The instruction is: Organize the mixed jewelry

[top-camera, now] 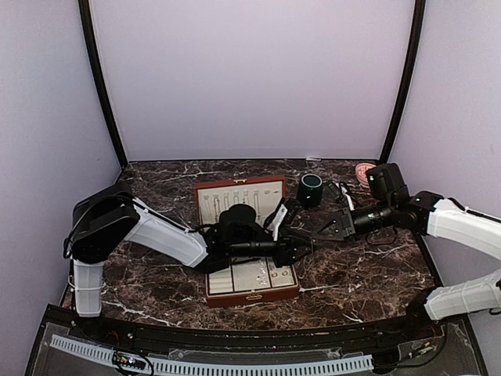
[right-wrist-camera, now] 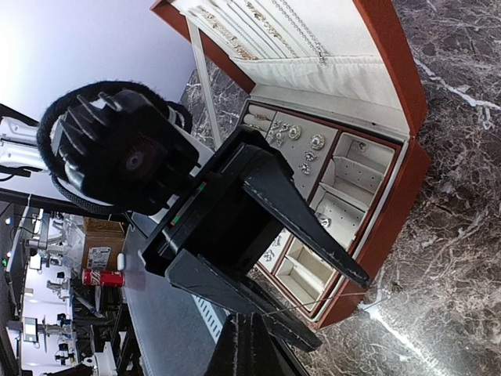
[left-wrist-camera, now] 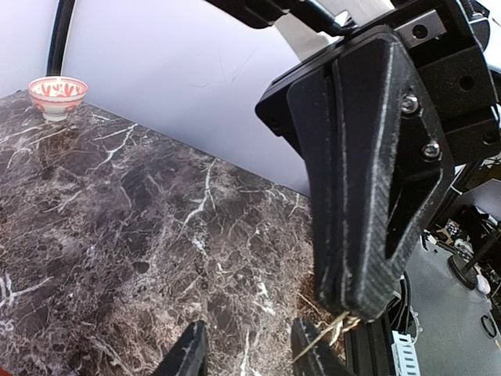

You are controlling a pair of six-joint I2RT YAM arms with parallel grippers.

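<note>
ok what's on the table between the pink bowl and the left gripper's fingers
Only bare marble tabletop. The left wrist view shows nothing lying between the pink bowl and the left gripper.

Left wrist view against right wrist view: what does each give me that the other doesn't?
Only the left wrist view shows the pink bowl by the back wall. It also shows the right end effector shut, with a thin chain dangling from its tips. Only the right wrist view shows the open jewelry box with small silvery pieces in its cream compartments. It also shows the left end effector with its fingers apart. Both show the marble table.
</note>
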